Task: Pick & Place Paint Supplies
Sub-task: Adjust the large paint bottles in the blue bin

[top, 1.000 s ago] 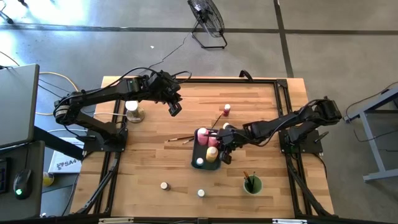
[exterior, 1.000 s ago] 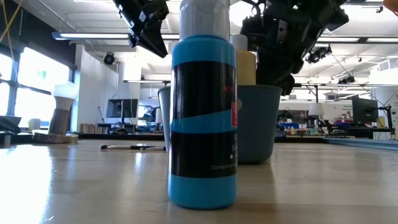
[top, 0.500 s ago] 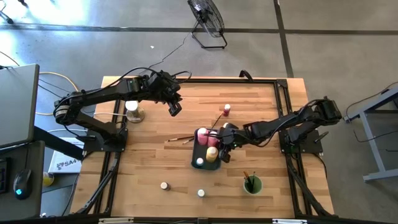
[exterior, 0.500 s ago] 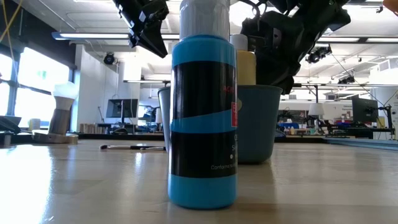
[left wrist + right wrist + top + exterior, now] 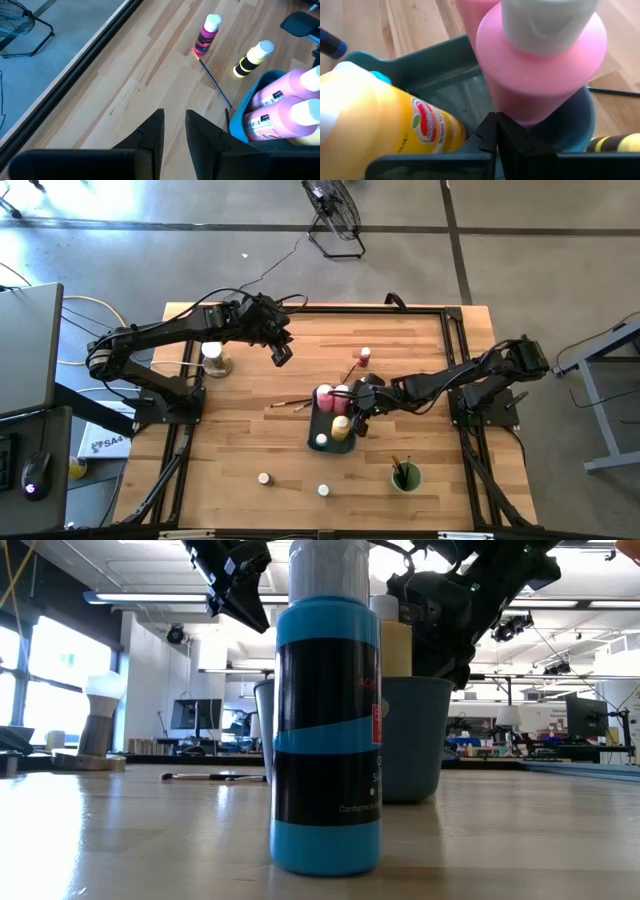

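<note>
Paint bottles, pink (image 5: 324, 396) and yellow (image 5: 342, 426), stand packed in the blue-grey tray (image 5: 322, 424) at mid-table; the right gripper (image 5: 360, 418), jaws closed and empty, sits at the tray's rim beside them; the left gripper (image 5: 281, 354), jaws narrowly parted and holding nothing, hangs over bare wood nearer the far edge; a magenta bottle (image 5: 207, 34) and brush (image 5: 214, 85) lie there; two small jars (image 5: 264, 478) stand well apart toward the near edge; a fan (image 5: 334, 210) stands on the concrete floor beyond.

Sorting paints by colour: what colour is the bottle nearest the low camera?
Blue bottle, black label; low view.
</note>
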